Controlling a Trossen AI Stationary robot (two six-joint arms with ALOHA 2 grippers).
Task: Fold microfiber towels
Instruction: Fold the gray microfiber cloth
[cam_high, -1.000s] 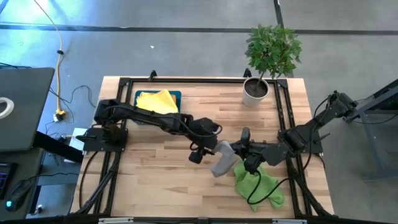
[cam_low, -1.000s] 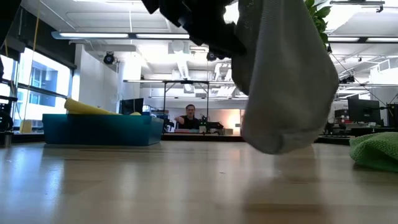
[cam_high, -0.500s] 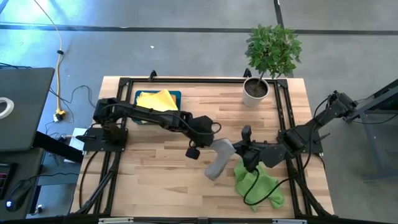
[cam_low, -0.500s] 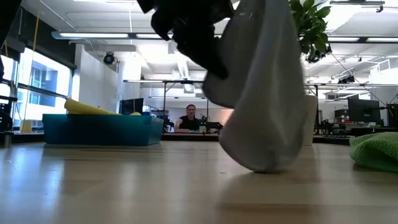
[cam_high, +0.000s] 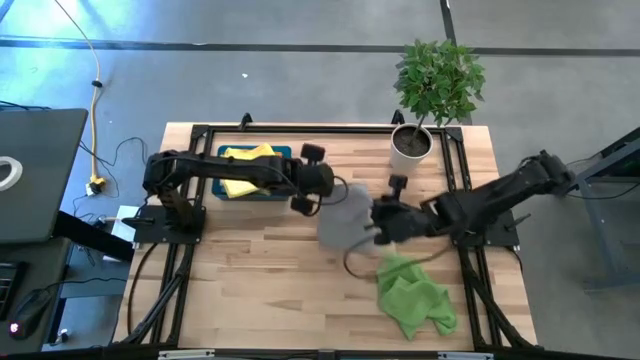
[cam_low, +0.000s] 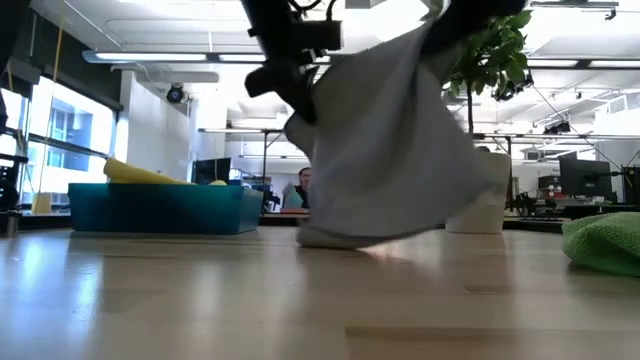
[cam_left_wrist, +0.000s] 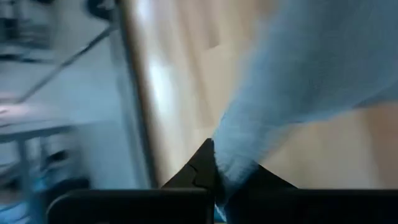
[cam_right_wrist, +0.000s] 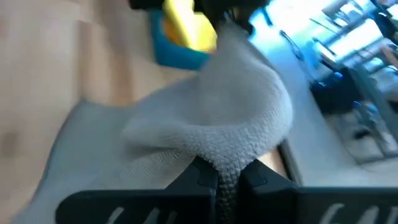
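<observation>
A grey microfiber towel (cam_high: 345, 218) hangs spread between my two grippers over the middle of the table. My left gripper (cam_high: 318, 192) is shut on its left end and my right gripper (cam_high: 378, 222) on its right end. In the low view the towel (cam_low: 385, 150) sags like a sheet down to the table top. A green towel (cam_high: 412, 297) lies bunched on the table near the front right. A yellow towel (cam_high: 245, 160) lies in the teal tray (cam_high: 275, 152) at the back left. My left gripper pinches an edge of the grey towel (cam_left_wrist: 225, 163) between its two shut fingers, slanting down from the table's left side. The cloth runs away from the fingers toward the other arm. One layer or several, I cannot tell. My right gripper pinches a bunched fold of the grey towel (cam_right_wrist: 225, 160) between its shut fingers, coming from the table's right and slanting down. The cloth bulges over the fingertips in several layers. The towel sags between the arms, and its lower edge (cam_low: 330, 240) reaches the table.
A potted plant (cam_high: 415, 140) stands at the back right corner. A dark frame (cam_high: 205, 131) runs round the table's edges. Bare wood lies at the table's front left and centre (cam_high: 270, 290).
Both grippers have moved toward the table's far edge. The left gripper has taken hold of the grey towel. The towel hung as a narrow bunch from the right gripper; now it is spread wide between both, and its lower end has swung left and sunk to the table.
</observation>
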